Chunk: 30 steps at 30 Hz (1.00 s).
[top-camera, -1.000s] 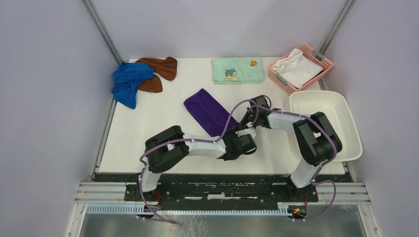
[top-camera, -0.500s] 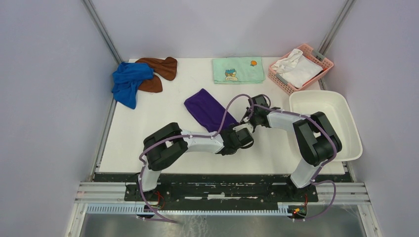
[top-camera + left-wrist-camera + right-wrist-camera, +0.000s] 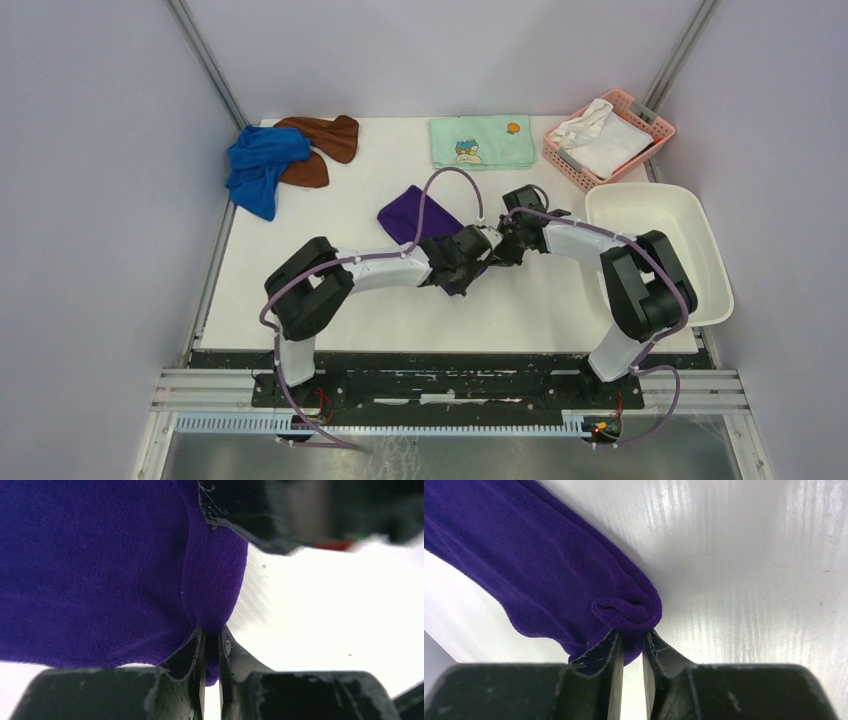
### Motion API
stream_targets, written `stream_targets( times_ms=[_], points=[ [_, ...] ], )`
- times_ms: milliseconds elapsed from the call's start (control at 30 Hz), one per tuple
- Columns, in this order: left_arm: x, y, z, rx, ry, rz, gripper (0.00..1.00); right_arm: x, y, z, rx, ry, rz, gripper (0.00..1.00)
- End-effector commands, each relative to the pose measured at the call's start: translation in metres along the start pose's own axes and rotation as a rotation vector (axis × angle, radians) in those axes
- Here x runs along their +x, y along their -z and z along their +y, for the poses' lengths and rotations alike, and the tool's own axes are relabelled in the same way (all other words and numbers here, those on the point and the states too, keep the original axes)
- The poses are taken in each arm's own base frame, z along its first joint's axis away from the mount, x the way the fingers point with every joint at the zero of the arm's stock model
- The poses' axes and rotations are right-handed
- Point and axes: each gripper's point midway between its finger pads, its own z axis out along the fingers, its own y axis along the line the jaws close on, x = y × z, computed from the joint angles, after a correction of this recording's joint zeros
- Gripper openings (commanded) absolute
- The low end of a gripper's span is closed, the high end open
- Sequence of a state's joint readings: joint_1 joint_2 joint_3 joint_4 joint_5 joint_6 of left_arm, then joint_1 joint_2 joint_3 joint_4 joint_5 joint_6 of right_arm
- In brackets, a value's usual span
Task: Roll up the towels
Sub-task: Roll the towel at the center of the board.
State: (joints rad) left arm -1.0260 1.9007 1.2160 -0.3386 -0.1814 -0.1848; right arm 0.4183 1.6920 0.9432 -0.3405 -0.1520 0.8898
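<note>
The dark purple towel [image 3: 412, 214] lies in the middle of the table, its near right end bunched up where both arms meet. My left gripper [image 3: 210, 630] is shut on a fold at that end of the purple towel [image 3: 100, 565]. My right gripper [image 3: 630, 634] is shut on the small rolled end of the same towel [image 3: 549, 575]. Seen from above, the left gripper [image 3: 478, 256] and right gripper [image 3: 503, 247] almost touch. The royal blue towel [image 3: 258, 165] and the rust-brown towel [image 3: 322, 138] lie crumpled together at the far left corner.
A pale green cartoon-print towel [image 3: 482, 142] lies flat at the back. A pink basket [image 3: 650, 118] holding a white cloth [image 3: 600, 138] stands at the back right. A white tub [image 3: 712, 262] sits along the right edge. Grey walls enclose the table.
Both grippers have moved only a little. The left jaws have closed on the cloth.
</note>
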Motion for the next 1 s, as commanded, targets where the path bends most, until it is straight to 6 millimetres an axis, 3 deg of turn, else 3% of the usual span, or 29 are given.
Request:
stream_targets(
  times_ms=[0,267,667,967],
  points=[
    [0.017,0.01,-0.035,0.334,0.214,0.105,0.09,-0.023,0.024,0.02,-0.062,0.081,-0.097,0.29],
    [0.002,0.017,-0.022,0.584,0.495,0.074,0.09,-0.027,0.044,0.035,-0.179,0.125,-0.17,0.55],
    [-0.003,0.014,-0.006,0.754,0.783,0.08,0.09,-0.022,0.033,0.017,-0.116,0.067,-0.151,0.64],
    [-0.003,0.013,0.001,0.819,0.941,0.072,0.09,-0.021,0.044,0.011,-0.131,0.079,-0.198,0.71]
  ],
)
